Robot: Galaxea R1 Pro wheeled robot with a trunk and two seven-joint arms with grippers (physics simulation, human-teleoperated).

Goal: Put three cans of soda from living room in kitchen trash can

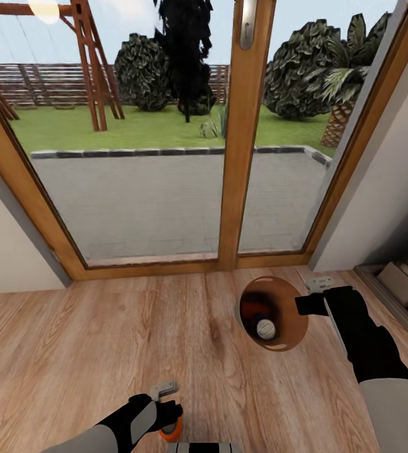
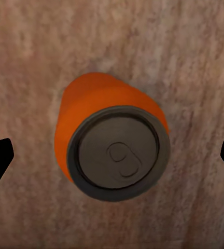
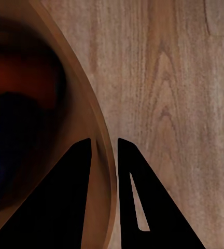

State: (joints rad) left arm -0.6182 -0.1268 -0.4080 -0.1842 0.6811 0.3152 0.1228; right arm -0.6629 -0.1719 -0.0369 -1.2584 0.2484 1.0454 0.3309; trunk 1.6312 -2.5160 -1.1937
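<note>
Held up above the light wooden plank floor [image 1: 103, 352] in front of the big wood-framed glass patio door [image 1: 248, 157], the small round tan-lined wastebasket [image 1: 292, 308] has the right gripper [image 3: 104, 145] pinched shut on its rim, one finger inside and one outside. Down inside it sit cans, one orange-red [image 1: 249, 308] and one showing a silvery top [image 1: 266, 328]. Over at the left gripper [image 2: 112, 155], the fingers are spread wide on either side of an upright orange soda can with a grey pull-tab lid [image 2: 114, 140] on the floor, not touching it.
</note>
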